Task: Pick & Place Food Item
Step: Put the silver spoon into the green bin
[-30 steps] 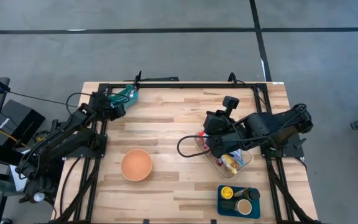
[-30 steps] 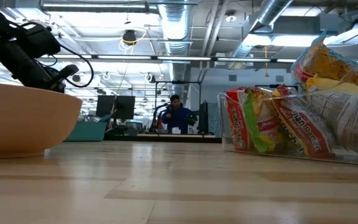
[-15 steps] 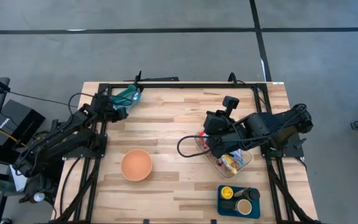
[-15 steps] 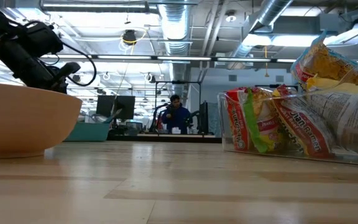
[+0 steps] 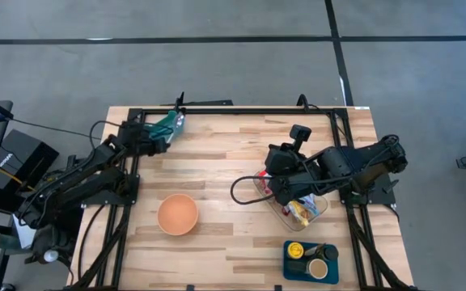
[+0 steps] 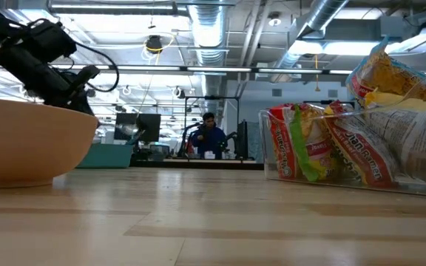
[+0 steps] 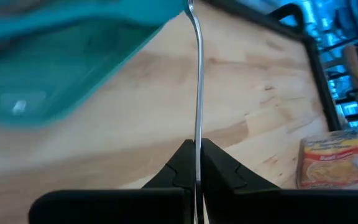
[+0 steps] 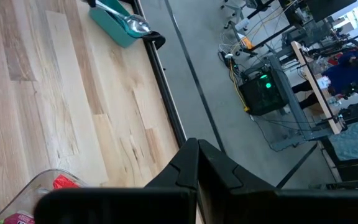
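My left gripper (image 5: pixel 157 137) is at the table's far left, shut on a thin silver spoon (image 7: pixel 197 74). The spoon's bowl (image 8: pixel 135 25) sits over the corner of a teal container (image 5: pixel 171 122) by the far edge. Whether the bowl touches the container I cannot tell. The food items are noodle packets (image 6: pixel 361 148), lying in a clear container (image 5: pixel 298 208) at the right. My right gripper (image 5: pixel 280 186) hangs shut above that container with nothing in it. In its own wrist view the fingers (image 8: pixel 191 155) meet. My left gripper pinches the spoon's handle (image 7: pixel 197 140) between its two fingers, seen edge-on. The fingers slant down from the table's left side and lie along the handle. The handle runs on past the fingertips to the teal container's rim (image 7: pixel 166 12), clear of the tabletop.
An orange bowl (image 5: pixel 177 214) stands near the table's middle left. A blue tray (image 5: pixel 310 260) with round tins sits at the near right. A black frame rail (image 5: pixel 241 111) runs along the far edge. Bare wood lies between the bowl and the clear container.
My left gripper has swung a little toward the table's right along the far edge, turning slightly, with the spoon still pinched. The teal container and my right gripper have stayed where they were.
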### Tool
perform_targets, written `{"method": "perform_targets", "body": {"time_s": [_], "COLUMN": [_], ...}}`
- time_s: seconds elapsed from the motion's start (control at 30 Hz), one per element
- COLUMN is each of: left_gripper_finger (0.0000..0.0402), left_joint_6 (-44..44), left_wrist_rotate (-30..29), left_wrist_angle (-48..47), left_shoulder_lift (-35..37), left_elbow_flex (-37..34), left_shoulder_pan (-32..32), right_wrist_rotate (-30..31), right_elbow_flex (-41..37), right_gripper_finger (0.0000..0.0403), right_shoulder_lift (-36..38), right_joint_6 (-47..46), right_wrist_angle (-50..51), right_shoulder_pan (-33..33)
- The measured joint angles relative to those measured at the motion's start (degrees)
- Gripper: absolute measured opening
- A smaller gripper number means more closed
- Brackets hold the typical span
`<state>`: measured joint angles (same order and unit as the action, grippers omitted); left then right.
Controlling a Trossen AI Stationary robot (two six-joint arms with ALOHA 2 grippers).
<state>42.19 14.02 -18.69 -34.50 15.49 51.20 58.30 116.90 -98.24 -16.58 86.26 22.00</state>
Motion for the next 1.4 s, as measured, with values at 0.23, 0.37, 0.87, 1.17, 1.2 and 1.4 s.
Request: {"method": "perform_targets", "body": {"time_s": [0.23, 0.37, 0.87, 1.17, 1.2, 1.4], "left_gripper_finger": [0.0004, 0.0004, 0.0005, 0.0005, 0.0005, 0.0005], "left_joint_6": [-14.89, -26.63, -43.43, -43.91, -44.17, -46.34], "left_wrist_rotate": [-3.12, -10.96, -21.12, -21.09, -21.09, -20.93], "left_wrist_angle": [10.52, 14.9, 13.31, 14.67, 14.7, 14.28], "left_shoulder_lift": [0.0, 0.0, -9.66, -12.39, -12.47, -12.46], "left_elbow_flex": [0.0, 0.0, 0.0, 0.0, 0.0, -0.28], "left_shoulder_pan": [0.0, 0.02, 2.84, 2.84, 2.84, 2.84], "right_wrist_rotate": [0.0, 0.0, -0.42, -1.31, -1.31, -1.31], "right_elbow_flex": [0.0, 0.0, 0.0, 0.0, 0.0, 0.0], "right_gripper_finger": [0.0, 0.0, 0.0, 0.0, 0.0, 0.0], "right_shoulder_lift": [0.0, 0.0, 0.0, 0.0, 0.0, 0.0], "right_joint_6": [0.0, 0.0, 0.0, 0.01, 0.0, 0.02], "right_wrist_angle": [-0.02, -0.02, -0.02, -0.02, -0.02, -0.02], "right_shoulder_pan": [0.0, 0.0, 0.0, 0.0, 0.0, 0.02]}}
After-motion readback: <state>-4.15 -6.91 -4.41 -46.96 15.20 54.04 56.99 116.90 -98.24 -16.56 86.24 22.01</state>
